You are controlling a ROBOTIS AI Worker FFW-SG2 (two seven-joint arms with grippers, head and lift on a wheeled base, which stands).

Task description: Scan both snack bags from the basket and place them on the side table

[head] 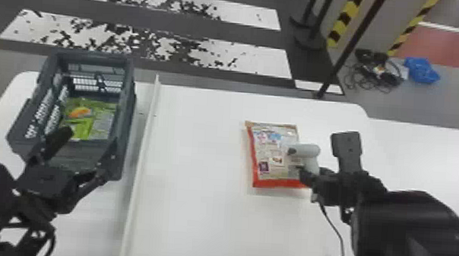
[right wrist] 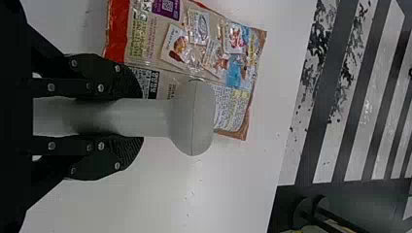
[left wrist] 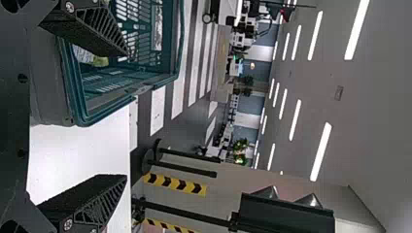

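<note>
My left gripper [head: 81, 147] is at the near end of the dark basket [head: 128, 93], fingers apart with nothing between them. In the left wrist view the gripper [left wrist: 104, 116] stands open beside the basket [left wrist: 77, 92]. A green snack bag [head: 84, 128] lies inside the basket. My right gripper [head: 307, 174] holds the grey-white scanner [head: 307, 150] over the right part of a red and beige snack bag [head: 273, 151] lying flat on the table. In the right wrist view the gripper [right wrist: 121, 116] is shut on the handle of the scanner [right wrist: 194, 116], beside the snack bag [right wrist: 194, 48].
A raised white strip [head: 145, 151] runs along the white table [head: 197, 211] between basket and red bag. A cable [head: 335, 223] hangs below the right gripper. Another white surface [head: 428, 157] adjoins at the right. Posts [head: 339, 67] stand beyond the table.
</note>
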